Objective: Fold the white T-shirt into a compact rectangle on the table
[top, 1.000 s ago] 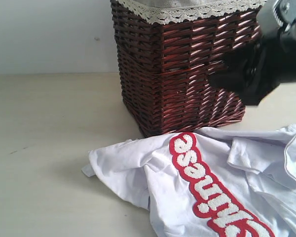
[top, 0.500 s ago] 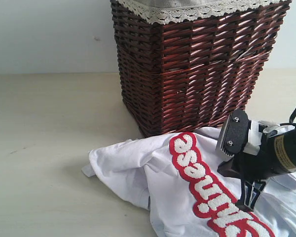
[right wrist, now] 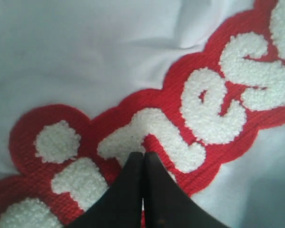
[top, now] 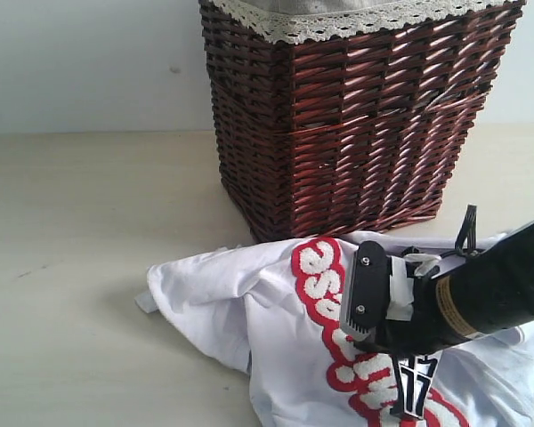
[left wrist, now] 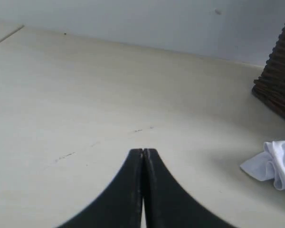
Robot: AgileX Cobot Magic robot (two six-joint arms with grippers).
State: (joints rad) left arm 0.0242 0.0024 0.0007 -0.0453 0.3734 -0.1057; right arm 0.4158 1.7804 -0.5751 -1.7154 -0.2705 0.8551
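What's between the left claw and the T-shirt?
Just bare table. The left wrist view shows nothing between the shut left claw and the white T-shirt edge.

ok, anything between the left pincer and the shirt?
Nothing visible. Only bare table lies between the shut left pincer and the white T-shirt; the wicker basket stands off to one side, beyond the shirt. The right pincer, shut, has its tips on the red lettering band.
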